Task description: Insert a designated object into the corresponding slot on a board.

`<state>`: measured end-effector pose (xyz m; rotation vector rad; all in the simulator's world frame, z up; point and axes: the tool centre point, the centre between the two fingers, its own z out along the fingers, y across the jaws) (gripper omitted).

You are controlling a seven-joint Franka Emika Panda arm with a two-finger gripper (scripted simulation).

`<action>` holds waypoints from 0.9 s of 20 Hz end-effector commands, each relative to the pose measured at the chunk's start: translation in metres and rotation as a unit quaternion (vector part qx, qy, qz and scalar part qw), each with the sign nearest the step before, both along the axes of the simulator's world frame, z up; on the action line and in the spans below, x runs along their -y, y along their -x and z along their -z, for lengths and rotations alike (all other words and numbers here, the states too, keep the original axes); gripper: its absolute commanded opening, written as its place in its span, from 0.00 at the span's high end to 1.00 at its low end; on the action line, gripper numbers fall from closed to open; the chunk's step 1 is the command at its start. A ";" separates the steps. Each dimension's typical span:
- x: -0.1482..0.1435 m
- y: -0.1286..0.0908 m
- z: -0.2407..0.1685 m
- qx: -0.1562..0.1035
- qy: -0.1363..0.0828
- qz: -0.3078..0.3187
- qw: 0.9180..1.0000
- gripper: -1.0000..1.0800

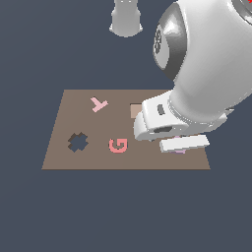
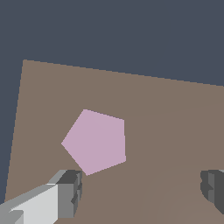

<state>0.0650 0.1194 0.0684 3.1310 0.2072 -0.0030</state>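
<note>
The designated object, a pale lilac pentagon block (image 2: pixel 95 141), lies flat on the brown board (image 2: pixel 175 127). In the wrist view my gripper (image 2: pixel 140 192) is open, its two fingers wide apart; the block sits just beyond the fingertips, not between them. In the exterior view my gripper (image 1: pixel 183 145) hovers low over the near corner of the board (image 1: pixel 98 158) on the exterior view's right, and only a lilac sliver of the block (image 1: pixel 179 152) peeks out beneath it. The slot is hidden in both views.
A dark cross-shaped cutout (image 1: pixel 77 142), a pink G (image 1: pixel 118 145), a pink Y-shaped piece (image 1: pixel 99 104) and a tan square (image 1: pixel 135 110) partly behind the arm are on the board. The robot's base (image 1: pixel 126 19) stands beyond the far edge.
</note>
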 end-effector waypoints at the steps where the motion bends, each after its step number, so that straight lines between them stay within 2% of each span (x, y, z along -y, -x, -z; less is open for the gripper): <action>1: -0.014 -0.006 0.007 0.001 -0.001 -0.007 1.000 0.04; 9: -0.038 -0.015 0.018 0.001 -0.002 -0.021 1.000 0.04; 18: -0.039 -0.016 0.019 0.001 -0.002 -0.022 1.000 0.04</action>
